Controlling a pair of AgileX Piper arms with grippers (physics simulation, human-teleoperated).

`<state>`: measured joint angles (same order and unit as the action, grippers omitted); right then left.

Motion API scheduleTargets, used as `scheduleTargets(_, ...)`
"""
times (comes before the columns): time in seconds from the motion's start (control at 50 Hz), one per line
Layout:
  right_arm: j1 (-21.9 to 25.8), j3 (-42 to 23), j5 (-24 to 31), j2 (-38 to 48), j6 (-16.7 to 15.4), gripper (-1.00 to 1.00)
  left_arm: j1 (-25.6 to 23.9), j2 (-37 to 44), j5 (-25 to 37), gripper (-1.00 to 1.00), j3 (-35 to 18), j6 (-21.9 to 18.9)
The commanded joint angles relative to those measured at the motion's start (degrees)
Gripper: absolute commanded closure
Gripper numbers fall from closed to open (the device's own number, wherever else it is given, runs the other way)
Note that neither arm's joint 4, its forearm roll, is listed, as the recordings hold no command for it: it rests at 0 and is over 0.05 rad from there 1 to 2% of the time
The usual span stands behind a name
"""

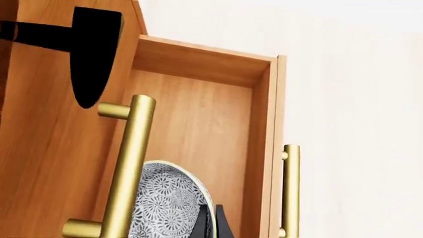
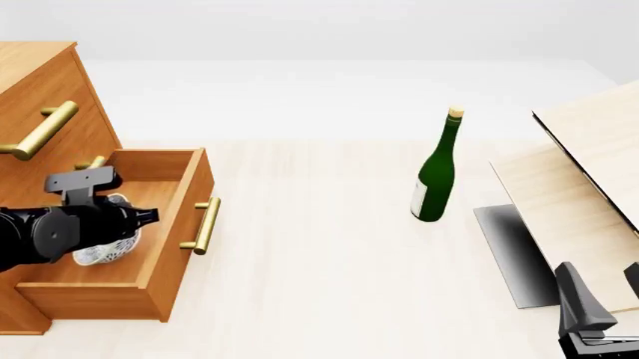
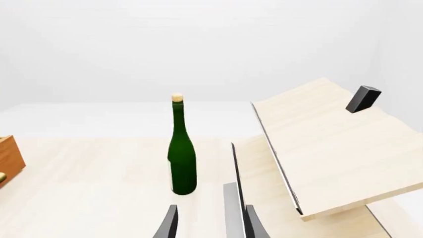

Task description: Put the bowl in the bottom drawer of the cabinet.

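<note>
The cabinet (image 2: 40,82) stands at the left of the table with its bottom drawer (image 2: 185,202) pulled out. The speckled bowl (image 2: 98,254) is inside the drawer box, tilted on its side. My left gripper (image 2: 140,217) reaches into the drawer from the left and is shut on the bowl's rim. In the left wrist view the bowl (image 1: 165,203) sits between my dark fingertips (image 1: 200,223), over the drawer floor (image 1: 198,124). My right gripper (image 2: 601,288) stands open and empty at the near right, far from the cabinet.
A green bottle (image 2: 436,172) stands upright mid-table. Pale wooden boards (image 2: 579,172) lean at the right over a dark grey plate (image 2: 514,254). The middle drawer's brass handle (image 1: 129,168) juts out just above the bowl. The bottom drawer's own handle (image 2: 206,224) faces right.
</note>
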<state>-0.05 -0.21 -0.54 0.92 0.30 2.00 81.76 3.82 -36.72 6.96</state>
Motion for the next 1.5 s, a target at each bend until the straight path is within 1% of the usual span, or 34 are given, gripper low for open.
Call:
scheduleTargets(0.02, 0.0, 0.0, 0.0, 0.0, 0.0, -1.00, 1.1, 0.1, -0.5, 1.00, 0.2, -1.3)
scheduleTargets(0.32, 0.0, 0.0, 0.0, 0.0, 0.0, -1.00, 0.0, 1.9, -2.4, 1.00, 0.8, -0.3)
scheduleTargets(0.66, 0.0, 0.0, 0.0, 0.0, 0.0, -1.00, 0.1, 1.8, -2.8, 1.00, 0.8, 0.5)
scheduleTargets(0.68, 0.0, 0.0, 0.0, 0.0, 0.0, -1.00, 0.0, 1.9, -2.9, -1.00, 0.7, 0.6)
scheduleTargets(0.82, 0.0, 0.0, 0.0, 0.0, 0.0, -1.00, 0.1, 1.7, -2.9, -1.00, 0.9, 1.0)
scheduleTargets(1.04, 0.0, 0.0, 0.0, 0.0, 0.0, -1.00, 2.3, -0.1, -3.0, -1.00, 1.6, -0.1)
scheduleTargets(1.3, 0.0, 0.0, 0.0, 0.0, 0.0, -1.00, 1.4, -1.7, -3.1, -1.00, 1.1, 0.6)
scheduleTargets(1.46, 0.0, 0.0, 0.0, 0.0, 0.0, -1.00, 2.4, -4.4, -2.6, -1.00, 0.5, 0.0)
scheduleTargets(1.48, 0.0, 0.0, 0.0, 0.0, 0.0, -1.00, 2.0, -4.4, -2.5, -1.00, 0.3, 0.3)
scheduleTargets(1.5, 0.0, 0.0, 0.0, 0.0, 0.0, -1.00, 0.2, -4.2, -2.7, -1.00, -0.2, 2.4)
